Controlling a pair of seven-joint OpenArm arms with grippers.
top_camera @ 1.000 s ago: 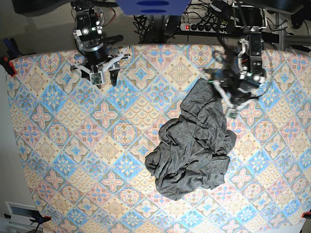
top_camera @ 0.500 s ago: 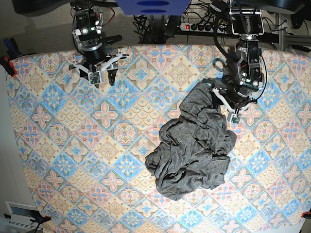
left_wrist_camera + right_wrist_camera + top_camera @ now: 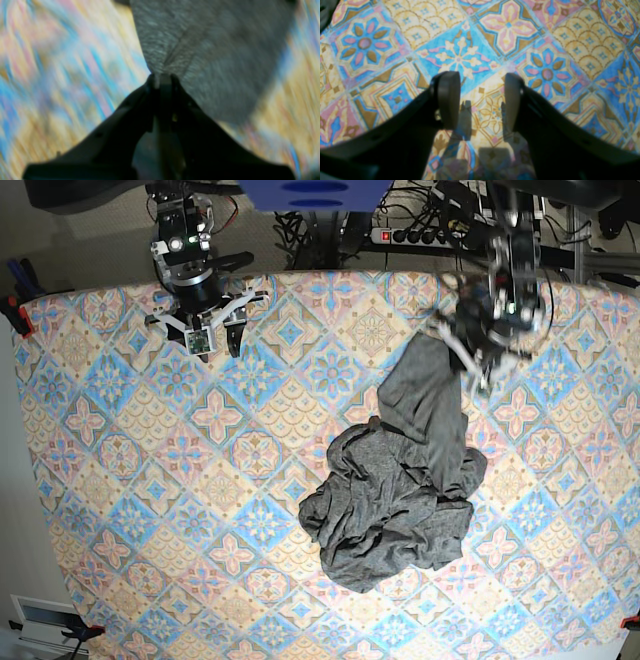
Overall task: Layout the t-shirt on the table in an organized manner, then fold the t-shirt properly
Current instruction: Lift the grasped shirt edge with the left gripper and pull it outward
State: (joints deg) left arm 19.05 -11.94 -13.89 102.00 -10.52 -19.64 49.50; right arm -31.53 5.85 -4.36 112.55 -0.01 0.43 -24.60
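Presently the left gripper [image 3: 161, 77] is clenching a fold of the t-shirt [image 3: 400, 480], its jaws pressed together with grey knit pinched between the tips. In the left wrist view the cloth is fanning upward from that pinch, and the patterned surface behind it is blurring. In the base view that gripper [image 3: 470, 350] is holding the garment's upper end near the far right part of the table [image 3: 120, 510], with a strip of fabric stretching down from it to the main heap. The heap is lying crumpled right of the table's centre, wrinkled and bunched. The right gripper [image 3: 480, 100] is hanging released over bare tile pattern, fingers [image 3: 448, 98] standing apart with nothing between them. In the base view it [image 3: 205, 335] is sitting near the far left edge, well apart from the shirt.
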